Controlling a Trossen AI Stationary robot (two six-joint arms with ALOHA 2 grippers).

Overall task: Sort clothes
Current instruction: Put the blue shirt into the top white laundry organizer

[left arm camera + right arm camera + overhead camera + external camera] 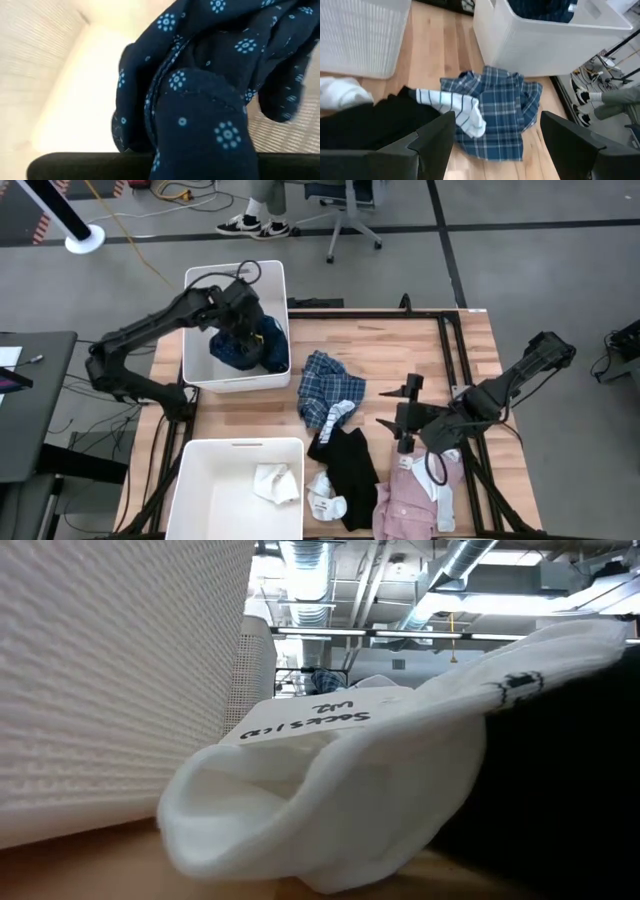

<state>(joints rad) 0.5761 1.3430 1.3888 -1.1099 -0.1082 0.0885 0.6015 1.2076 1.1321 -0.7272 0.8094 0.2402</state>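
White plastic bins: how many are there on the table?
2. One bin at the far left holds the navy dotted shirt; the other bin at the near left holds a white garment.

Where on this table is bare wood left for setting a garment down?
Bare wood lies on the table between the far bin and the right rail, beyond the blue plaid shirt. Crowded: the near middle, where black top, socks and pink shirt lie close beside the near bin.
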